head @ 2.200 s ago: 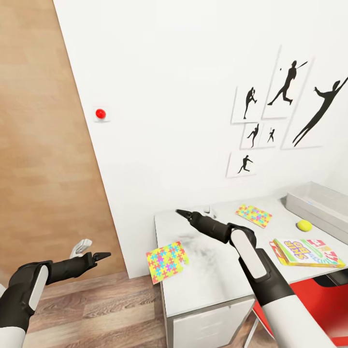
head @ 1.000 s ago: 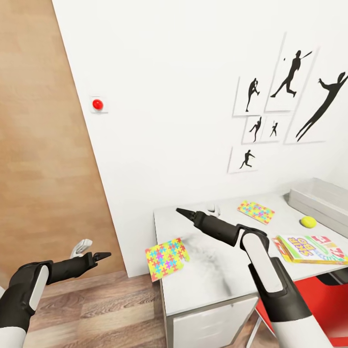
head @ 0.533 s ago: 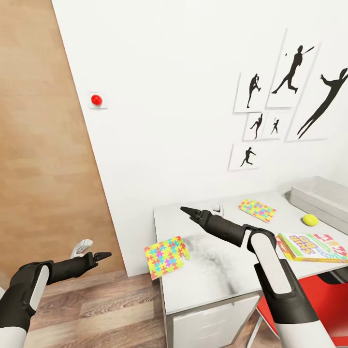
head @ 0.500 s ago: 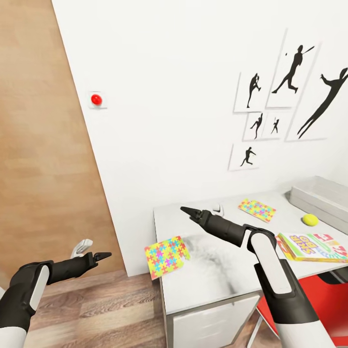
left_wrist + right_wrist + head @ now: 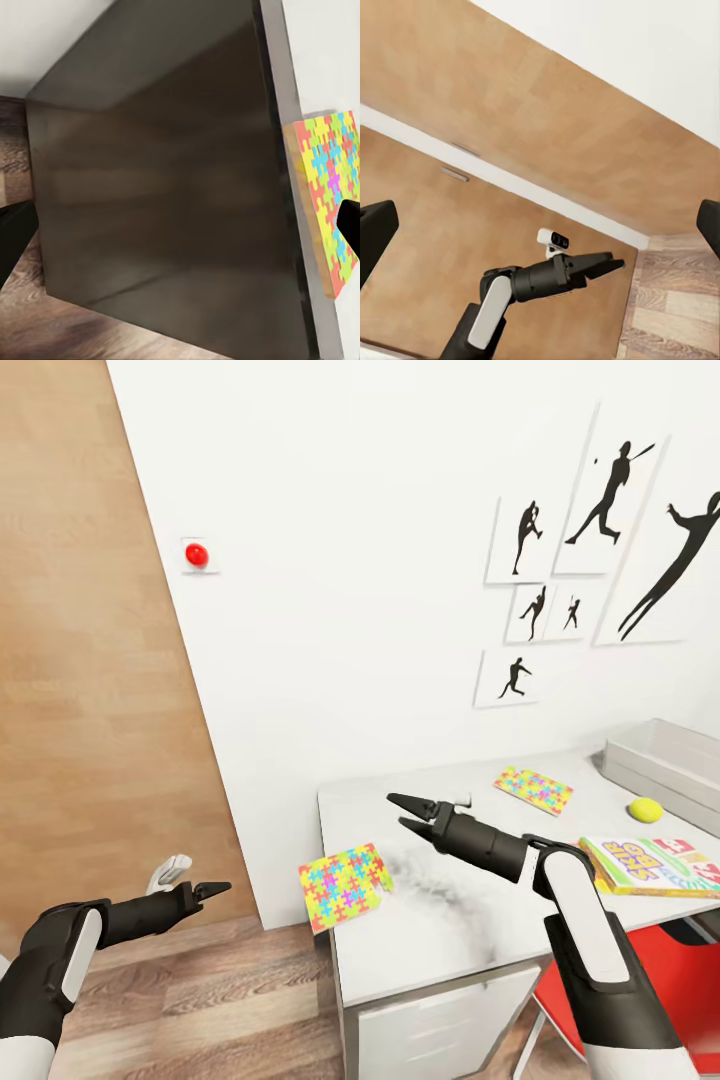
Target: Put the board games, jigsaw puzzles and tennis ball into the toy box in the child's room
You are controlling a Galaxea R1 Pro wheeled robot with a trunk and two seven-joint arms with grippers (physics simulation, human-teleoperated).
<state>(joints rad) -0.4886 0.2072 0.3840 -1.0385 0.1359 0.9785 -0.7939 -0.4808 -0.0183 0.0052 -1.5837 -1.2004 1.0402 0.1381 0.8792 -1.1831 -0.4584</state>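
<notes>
As my head camera takes it in from the left, the first item is a wooden door (image 5: 70, 660), tall, plain, set against the white wall (image 5: 350, 560).

Item: my left gripper (image 5: 212, 887), held low over the plank floor (image 5: 200, 1000), well apart from the table; its fingers are spread apart, holding nothing.

Item: a red button (image 5: 197, 552) on the wall, just beside the door edge.

Item: first jigsaw puzzle (image 5: 346, 881), a mosaic square at the table's left end, overhanging the edge with its outer side tilted down. My left wrist camera sees it too (image 5: 330, 195), jutting past the table's rim.

Item: the table (image 5: 450, 920), pale grey-white top, drawers beneath.

Item: my right gripper (image 5: 403, 811), raised above the table's left half, fingers spread apart and empty, pointing toward the wall.

Item: second jigsaw puzzle (image 5: 534, 789), lying flat toward the table's back, near the wall.

Item: sports silhouette pictures (image 5: 600, 530), black on white, hung above the table.

Item: tennis ball (image 5: 645, 810), yellow-green, on the table between the second puzzle and the toy box.

Item: Skip-Bo board game (image 5: 650, 865), flat at the table's front, near the ball.

Item: toy box (image 5: 665, 760), light grey, at the table's far right, partly cut off by the frame.

Item: something red (image 5: 660, 990) below the table's right end; I cannot tell what it is.
</notes>
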